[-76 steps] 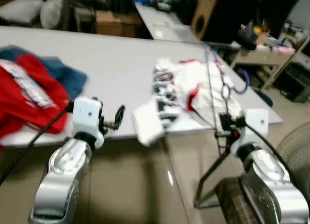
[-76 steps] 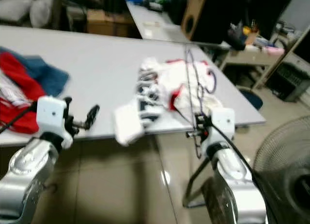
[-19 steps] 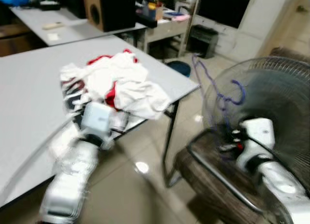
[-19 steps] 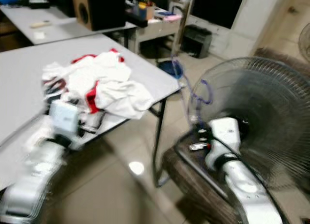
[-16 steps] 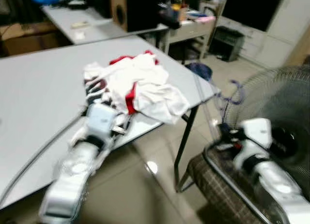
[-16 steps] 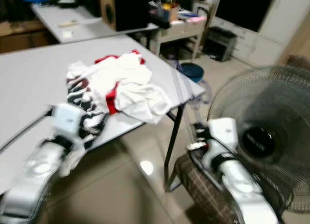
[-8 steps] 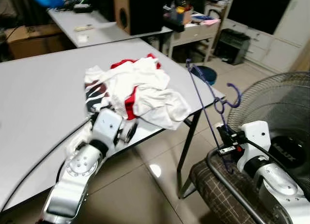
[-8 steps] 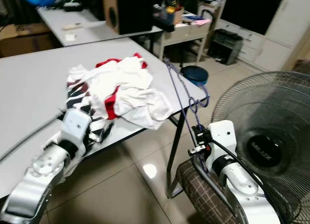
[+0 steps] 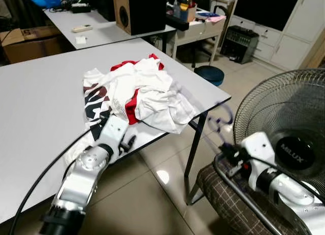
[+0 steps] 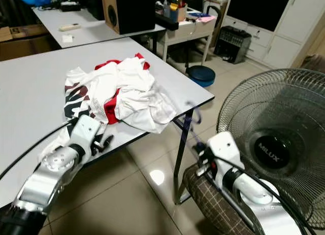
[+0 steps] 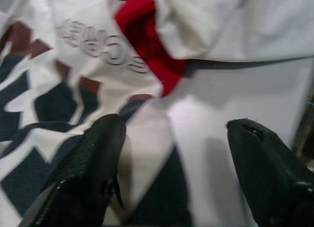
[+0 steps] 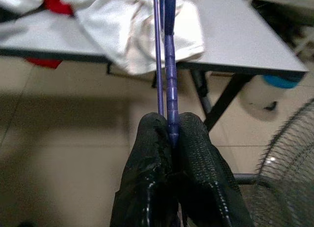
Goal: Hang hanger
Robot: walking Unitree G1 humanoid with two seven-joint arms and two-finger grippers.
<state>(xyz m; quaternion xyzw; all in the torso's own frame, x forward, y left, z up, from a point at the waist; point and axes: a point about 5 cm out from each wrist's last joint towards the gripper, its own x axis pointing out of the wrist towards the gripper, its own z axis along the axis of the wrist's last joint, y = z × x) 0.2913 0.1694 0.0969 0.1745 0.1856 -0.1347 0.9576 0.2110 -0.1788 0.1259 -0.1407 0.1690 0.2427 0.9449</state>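
- Pinching the purple hanger in my right hand, I have both black fingers pressed together on its thin wires; in the left eye view that hand sits at lower right, just beside the fan.
- The hanger shows there as a blurred purple loop rising from my right hand, off the corner of the worktop.
- My left hand hovers with its fingers spread apart over the heap of white, red and dark clothes; it holds nothing.
- In the left eye view my left hand lies at the worktop's near edge, at centre left, touching or just over the hem of the clothes; I cannot tell which.
- A checked seat with a dark tube frame lies under my right arm at lower right.
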